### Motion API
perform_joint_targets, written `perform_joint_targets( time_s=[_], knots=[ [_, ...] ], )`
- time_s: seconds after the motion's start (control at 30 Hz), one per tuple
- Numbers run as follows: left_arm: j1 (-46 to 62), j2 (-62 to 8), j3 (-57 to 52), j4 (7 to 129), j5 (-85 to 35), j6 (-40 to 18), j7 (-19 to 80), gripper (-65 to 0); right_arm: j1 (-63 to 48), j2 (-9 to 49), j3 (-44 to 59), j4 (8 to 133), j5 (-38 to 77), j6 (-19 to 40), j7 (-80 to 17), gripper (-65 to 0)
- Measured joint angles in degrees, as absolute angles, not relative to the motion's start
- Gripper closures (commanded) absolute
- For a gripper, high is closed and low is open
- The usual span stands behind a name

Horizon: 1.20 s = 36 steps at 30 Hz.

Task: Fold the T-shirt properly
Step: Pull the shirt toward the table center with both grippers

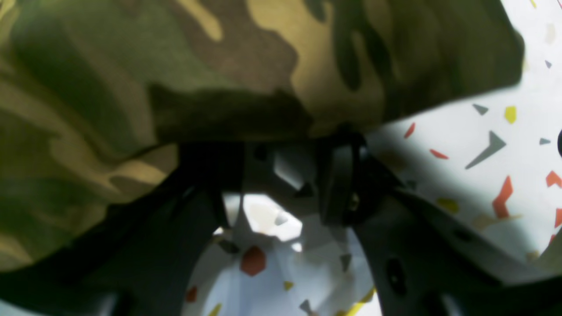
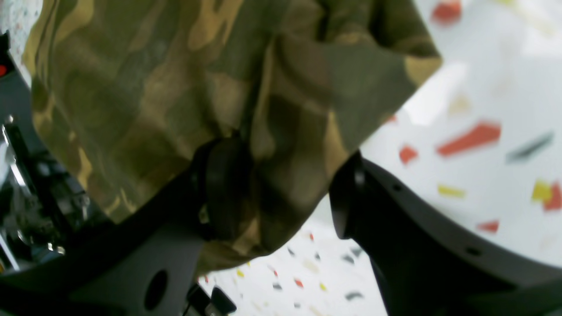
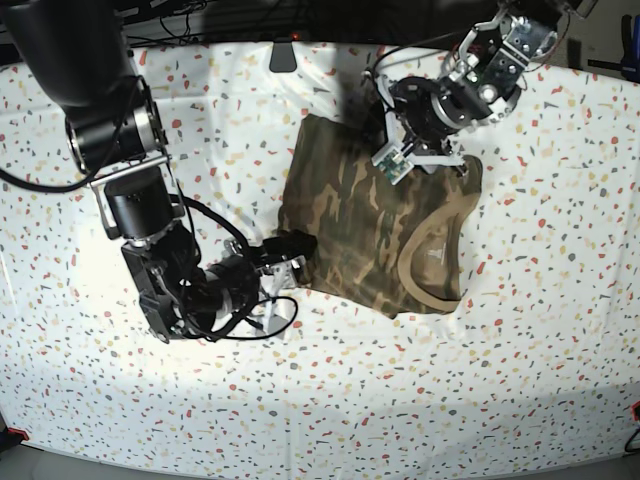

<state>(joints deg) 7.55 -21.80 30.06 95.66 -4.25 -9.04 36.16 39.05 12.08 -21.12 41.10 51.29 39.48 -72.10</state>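
Observation:
The camouflage T-shirt (image 3: pixel 370 225) lies partly folded mid-table, its tan collar band (image 3: pixel 430 265) to the right. My left gripper (image 3: pixel 415 155) is at the shirt's far edge. In the left wrist view the shirt (image 1: pixel 219 66) drapes over the tips of that gripper (image 1: pixel 281 145), and the table shows between the jaws, which stand apart. My right gripper (image 3: pixel 298 248) is at the shirt's near left edge. In the right wrist view the cloth (image 2: pixel 175 87) hangs over the left finger (image 2: pixel 224 188), with a gap to the right finger (image 2: pixel 347 202); the gripper (image 2: pixel 281 193) is open.
The table is covered by a white speckled sheet (image 3: pixel 520 380). Black cables (image 3: pixel 265 312) loop beside the right arm's wrist. A dark object (image 3: pixel 283 55) sits at the table's back edge. The near edge of the table runs along the bottom of the base view.

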Motion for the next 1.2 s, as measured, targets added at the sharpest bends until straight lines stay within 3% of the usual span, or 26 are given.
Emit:
perform_joint_targets(
  time_s=[0.33, 0.7, 0.83, 1.03, 1.2],
  knots=[
    [4.78, -22.37, 30.20, 95.35, -6.00, -9.21, 39.22, -23.8, 31.03, 25.04, -21.28, 51.96, 60.12, 39.51, -74.00, -30.5],
    [4.43, -22.37, 30.20, 95.20, -6.11, -9.04, 39.53, -23.8, 17.10, 34.09, -21.28, 69.95, 64.97, 39.57, -73.76, -30.5],
    [4.43, -21.74, 30.20, 95.18, -5.91, -9.04, 40.07, -23.8, 12.27, 34.52, -18.79, 74.67, 64.71, 39.55, -73.80, -30.5],
    [3.14, -19.31, 30.04, 95.11, -4.91, -8.95, 43.66, -23.8, 6.02, 30.81, -10.13, 78.72, 65.10, 39.55, -75.09, -30.5],
    [-1.76, -18.09, 28.93, 92.36, 6.94, -0.62, 45.98, -23.8, 3.44, 29.54, -7.53, 80.05, 65.58, 39.53, -74.81, -30.5]
  ],
)
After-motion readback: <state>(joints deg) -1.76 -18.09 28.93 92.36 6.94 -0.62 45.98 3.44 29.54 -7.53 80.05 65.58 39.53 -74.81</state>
